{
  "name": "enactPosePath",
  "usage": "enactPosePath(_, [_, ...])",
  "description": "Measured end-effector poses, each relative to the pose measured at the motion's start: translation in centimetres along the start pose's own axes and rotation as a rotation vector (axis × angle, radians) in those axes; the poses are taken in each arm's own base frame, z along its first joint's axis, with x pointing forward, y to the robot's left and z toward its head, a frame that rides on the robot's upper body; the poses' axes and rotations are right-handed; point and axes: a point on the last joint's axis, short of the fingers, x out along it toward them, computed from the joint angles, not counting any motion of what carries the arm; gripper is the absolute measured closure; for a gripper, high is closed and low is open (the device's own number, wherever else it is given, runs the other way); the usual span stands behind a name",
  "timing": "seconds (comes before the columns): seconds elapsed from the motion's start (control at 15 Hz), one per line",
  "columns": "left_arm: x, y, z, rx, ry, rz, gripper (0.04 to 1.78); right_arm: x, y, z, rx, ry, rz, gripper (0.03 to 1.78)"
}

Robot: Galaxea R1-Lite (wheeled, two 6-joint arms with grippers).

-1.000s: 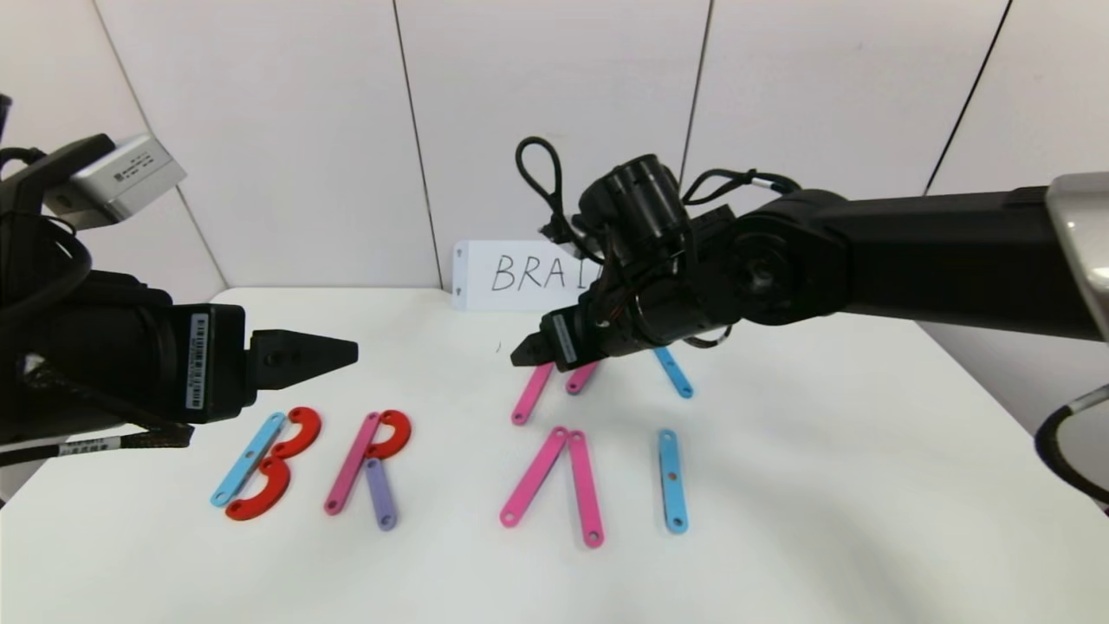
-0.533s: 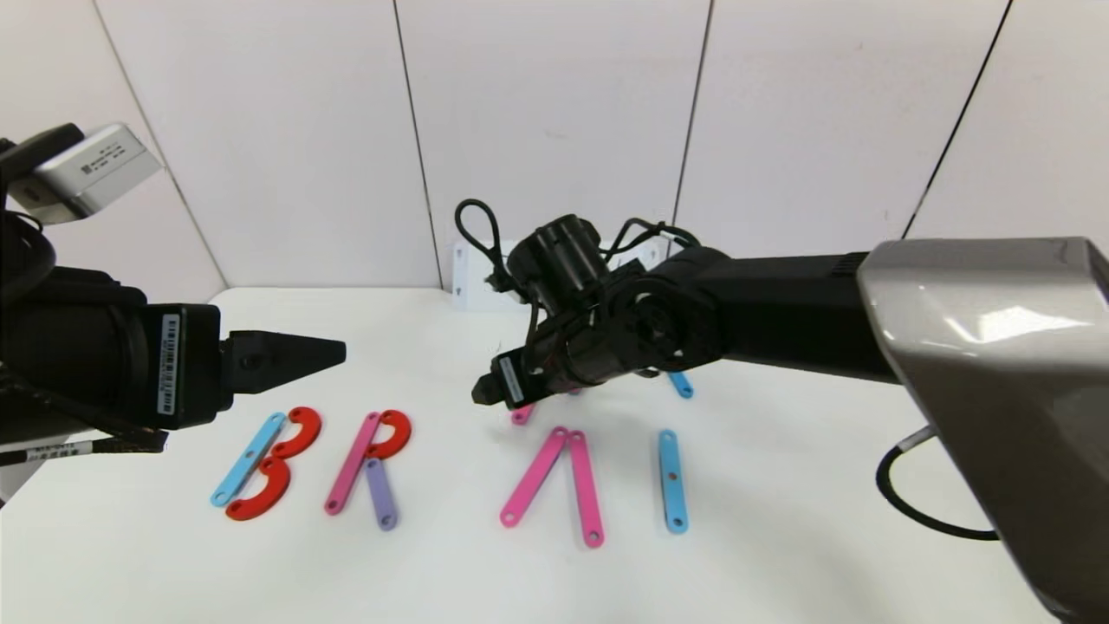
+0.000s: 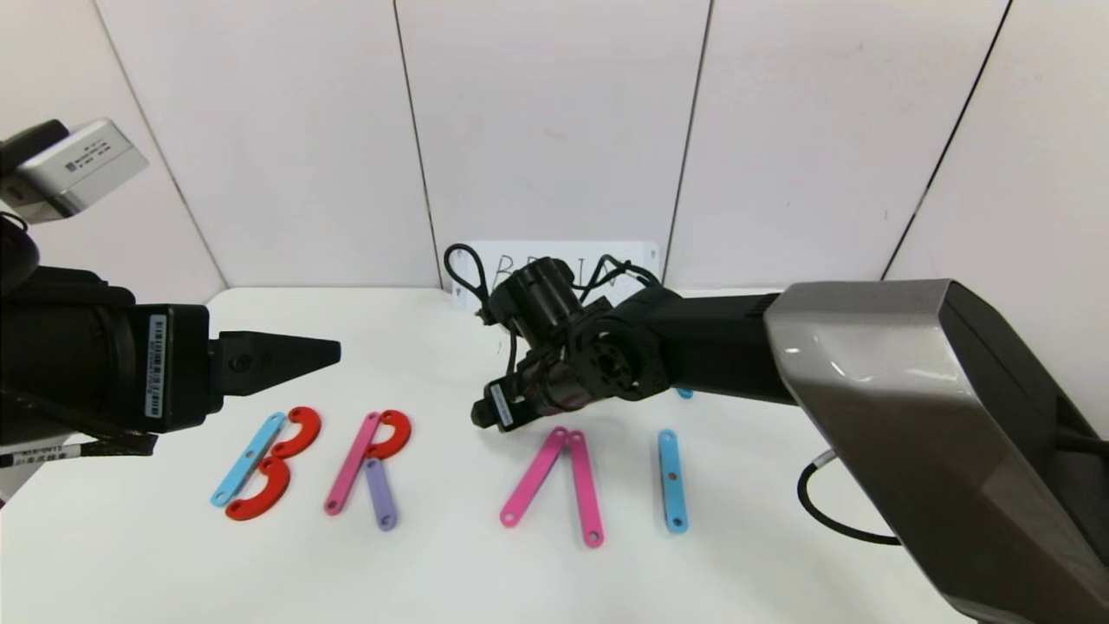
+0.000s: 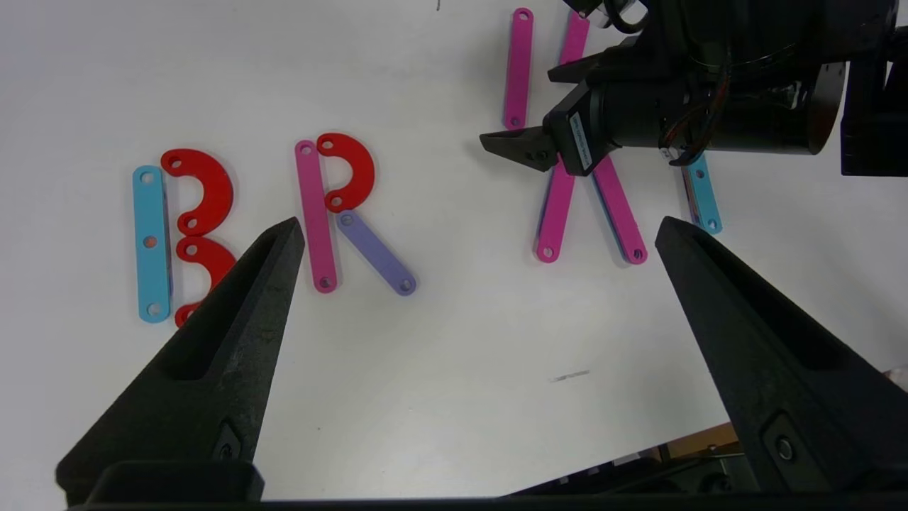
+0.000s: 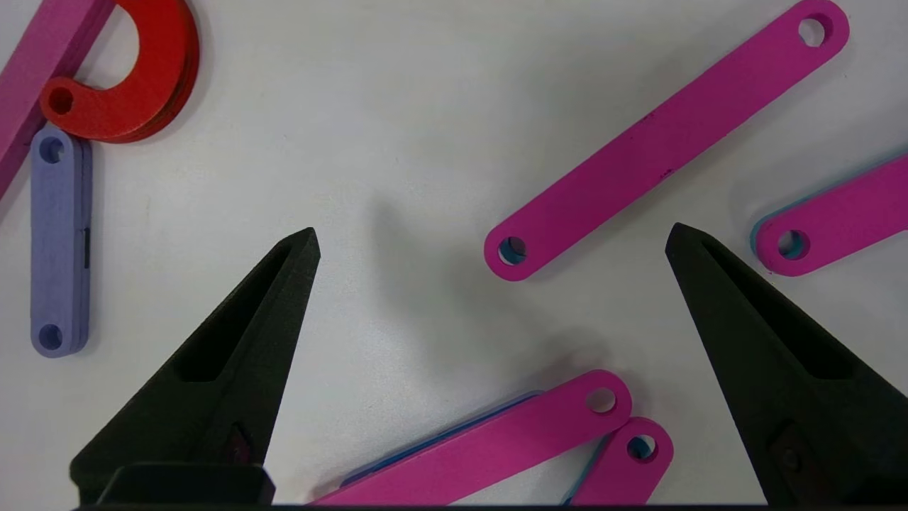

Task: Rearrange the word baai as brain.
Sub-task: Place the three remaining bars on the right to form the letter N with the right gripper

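Right gripper [image 3: 482,416], open and empty at frame centre, is poised above the pink bars [image 3: 554,472]; the unfinished A could be nudged. Left gripper [image 3: 333,351], open, is parked.

The word [image 3: 450,472] lies flat on the white table in one row. A blue bar with two red arcs makes B. A pink bar, a red arc and a short purple bar make R. Two pink bars touch at their far ends, like an A without crossbar. One blue bar stands alone as I. Two more pink bars [image 4: 518,67] lie behind this row.
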Motion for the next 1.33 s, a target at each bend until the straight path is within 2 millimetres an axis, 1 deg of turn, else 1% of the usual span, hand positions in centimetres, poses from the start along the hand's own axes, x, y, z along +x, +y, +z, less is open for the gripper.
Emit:
enactPosePath(0.27, [0.0, 0.0, -0.1, 0.001, 0.003, 0.001, 0.09, 0.8, -0.4, -0.3, 0.011, 0.015, -0.010, 0.10])
enactPosePath(0.4, [0.0, 0.0, -0.1, 0.001, 0.003, 0.001, 0.09, 0.9, -1.4, -0.2, 0.026, 0.015, -0.023, 0.10])
enactPosePath(0.6, [0.1, 0.0, -0.1, 0.001, 0.004, 0.001, 0.09, 1.1, -3.3, 0.0, 0.074, 0.014, -0.053, 0.10])
enactPosePath(0.87, [0.1, 0.0, -0.1, 0.002, 0.006, -0.001, 0.09, 1.2, -4.7, 0.1, 0.101, 0.012, -0.076, 0.10])
enactPosePath(1.13, [0.0, -0.1, -0.1, 0.004, 0.004, -0.004, 0.09, 1.7, -4.9, 0.0, 0.102, 0.016, -0.085, 0.10])
enactPosePath(1.33, [-0.1, 0.0, -0.1, 0.003, 0.003, -0.004, 0.09, 1.7, -4.3, -0.1, 0.091, 0.016, -0.078, 0.10])
